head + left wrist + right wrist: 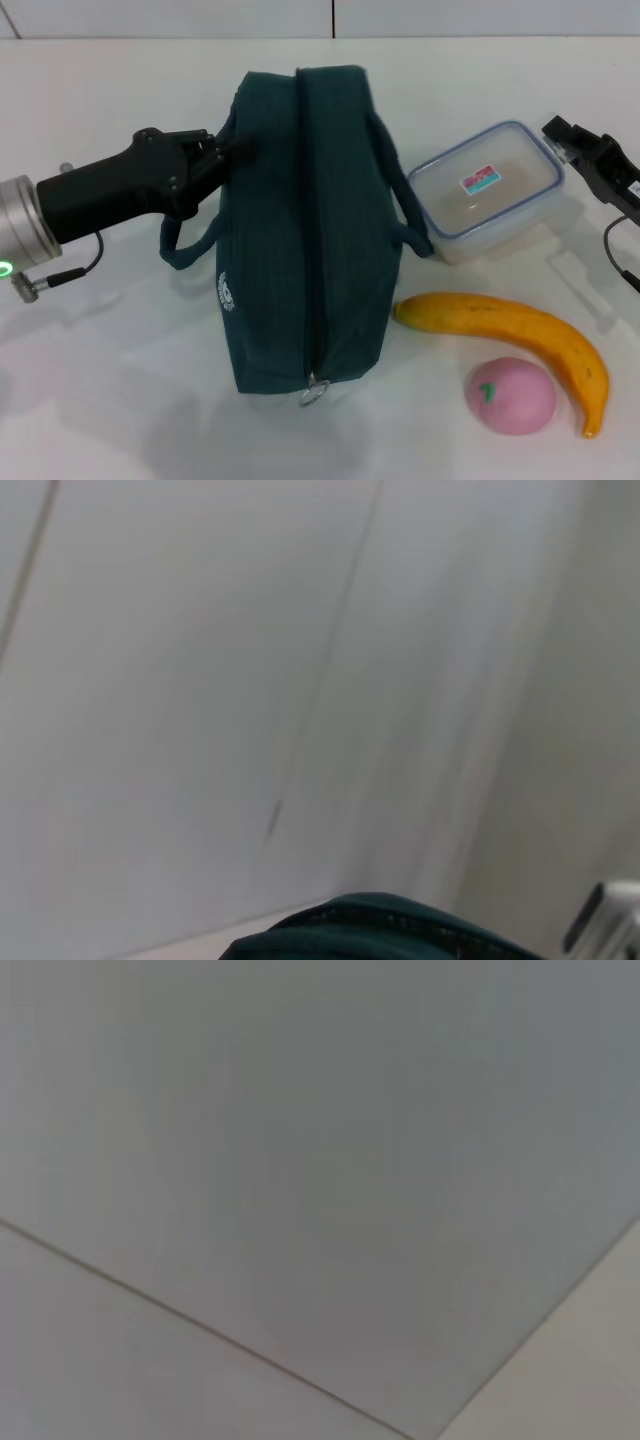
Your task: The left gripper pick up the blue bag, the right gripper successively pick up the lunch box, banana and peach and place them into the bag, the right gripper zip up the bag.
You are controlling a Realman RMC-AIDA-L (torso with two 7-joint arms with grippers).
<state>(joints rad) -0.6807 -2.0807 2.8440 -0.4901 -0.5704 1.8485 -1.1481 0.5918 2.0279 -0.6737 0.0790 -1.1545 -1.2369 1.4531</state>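
Observation:
The blue bag [305,230] stands on the white table with its zipper running along the top and the ring pull at the near end. The bag's fabric [380,930] also shows at the edge of the left wrist view. My left gripper [228,150] touches the bag's left side near the far end, by the left handle [185,250]. The lunch box [485,190] lies right of the bag, lid on. My right gripper [585,155] grips the right edge of the box. The banana [510,335] and the peach [510,395] lie near the front right.
The table's far edge meets a pale wall [330,18]. A cable [620,255] hangs from the right arm at the frame's right edge. The right wrist view shows only plain wall and table surfaces.

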